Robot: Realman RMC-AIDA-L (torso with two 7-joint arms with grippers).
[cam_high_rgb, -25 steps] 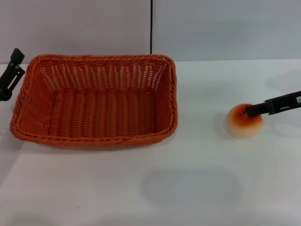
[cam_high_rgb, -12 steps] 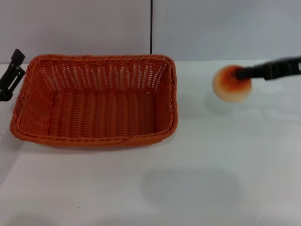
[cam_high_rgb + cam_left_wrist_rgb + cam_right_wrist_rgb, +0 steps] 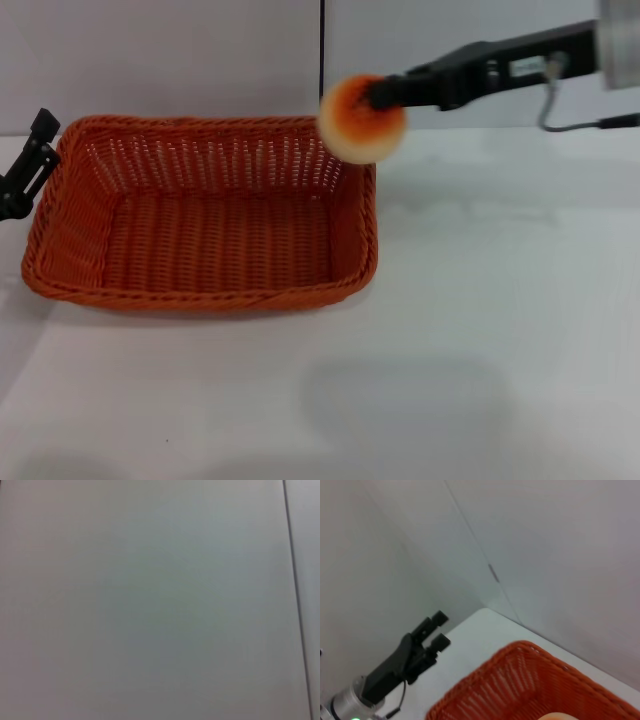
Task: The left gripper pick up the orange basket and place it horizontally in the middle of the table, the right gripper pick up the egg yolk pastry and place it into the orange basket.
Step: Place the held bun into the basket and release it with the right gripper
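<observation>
The pastry (image 3: 362, 118) covers the basket's (image 3: 205, 215) far right corner in the head view, and the right gripper's (image 3: 383, 95) fingertips are lost against its top. The left gripper (image 3: 25, 165) is cut off by the picture's left edge there. In the right wrist view the bottom edge cuts off the basket (image 3: 540, 690) and leaves only a pale sliver of pastry (image 3: 559, 716).

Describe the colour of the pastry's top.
Orange-brown glaze over pale cream sides on the egg yolk pastry; clearest in the head view.
</observation>
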